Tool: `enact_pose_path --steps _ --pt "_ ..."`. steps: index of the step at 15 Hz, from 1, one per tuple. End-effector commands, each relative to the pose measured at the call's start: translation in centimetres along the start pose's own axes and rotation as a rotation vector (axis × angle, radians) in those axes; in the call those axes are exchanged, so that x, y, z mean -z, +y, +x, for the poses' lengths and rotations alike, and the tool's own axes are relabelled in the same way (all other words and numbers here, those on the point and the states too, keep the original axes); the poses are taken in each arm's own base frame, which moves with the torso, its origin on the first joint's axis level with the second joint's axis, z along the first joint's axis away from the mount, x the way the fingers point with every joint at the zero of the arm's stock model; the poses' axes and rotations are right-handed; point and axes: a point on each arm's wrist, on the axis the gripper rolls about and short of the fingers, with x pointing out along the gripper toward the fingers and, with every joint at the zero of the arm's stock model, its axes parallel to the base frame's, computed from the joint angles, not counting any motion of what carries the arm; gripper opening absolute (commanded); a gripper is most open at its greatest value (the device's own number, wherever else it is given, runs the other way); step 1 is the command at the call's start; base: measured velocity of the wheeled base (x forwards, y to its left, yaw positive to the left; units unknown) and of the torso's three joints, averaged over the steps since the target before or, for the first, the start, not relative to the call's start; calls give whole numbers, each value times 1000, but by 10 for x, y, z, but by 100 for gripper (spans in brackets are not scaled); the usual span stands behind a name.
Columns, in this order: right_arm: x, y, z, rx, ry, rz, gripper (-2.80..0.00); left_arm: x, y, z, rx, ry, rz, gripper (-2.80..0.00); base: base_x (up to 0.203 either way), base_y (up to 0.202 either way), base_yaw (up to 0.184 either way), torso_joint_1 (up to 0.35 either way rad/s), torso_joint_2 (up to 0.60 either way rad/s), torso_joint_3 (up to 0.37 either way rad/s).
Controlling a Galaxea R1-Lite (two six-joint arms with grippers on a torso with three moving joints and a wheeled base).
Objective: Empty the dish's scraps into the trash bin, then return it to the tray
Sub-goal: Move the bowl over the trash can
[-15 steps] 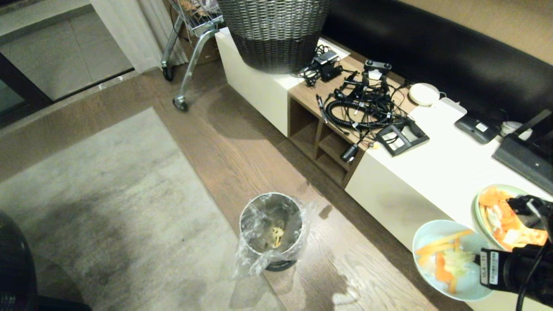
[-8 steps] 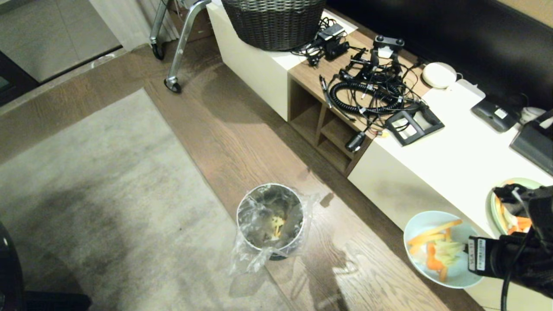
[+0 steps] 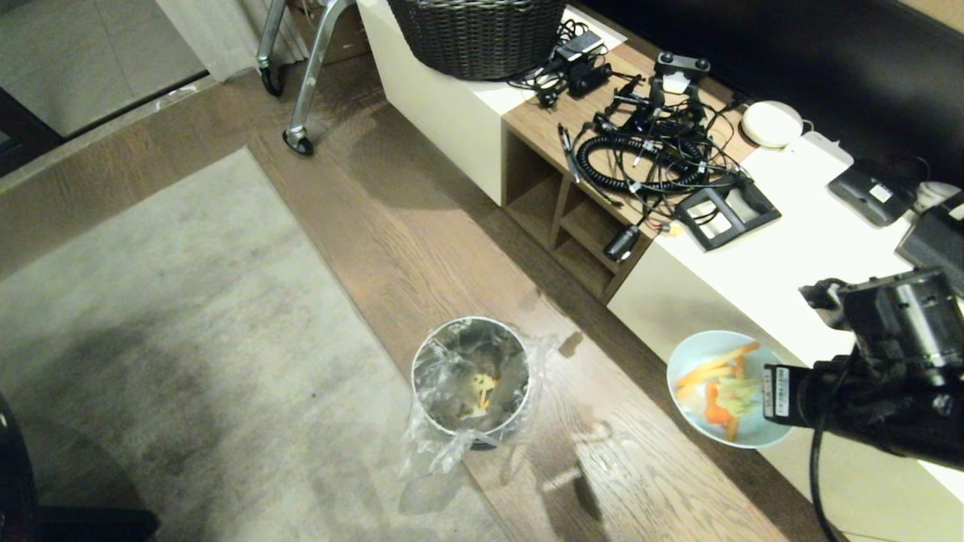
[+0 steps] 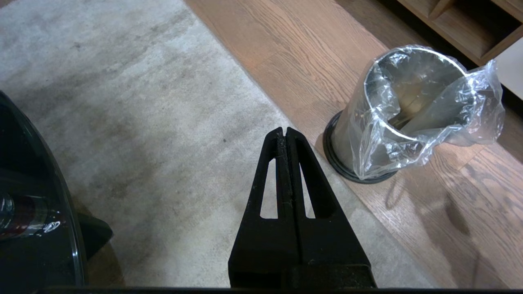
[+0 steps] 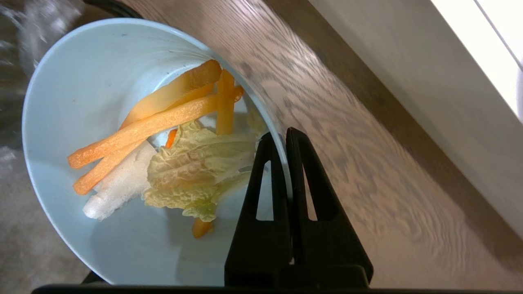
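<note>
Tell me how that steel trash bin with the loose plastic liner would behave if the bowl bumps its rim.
The trash bin is tall, narrow and holds only a few scraps, so it is probably light and might tip or slide on the wooden floor. Its black base ring may steady it slightly. The crinkled liner would likely just fold.

Left tool (image 4: 286,134) closed, fingers pressed together, poised above grey rug (image 4: 122,102). Just beyond, steel trash bin (image 4: 392,122) upright on wooden floor (image 4: 294,49), crinkled clear liner (image 4: 478,106) spilling over rim. Dark glossy round edge (image 4: 36,228) alongside.
</note>
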Motion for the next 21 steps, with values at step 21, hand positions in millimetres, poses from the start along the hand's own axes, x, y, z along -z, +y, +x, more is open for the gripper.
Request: enact_pose_path --steps 21 --pt "-23 172 110 -372 -561 -133 -280 0 0 0 0 -1 0 -280 0 0 0 0 0 0"
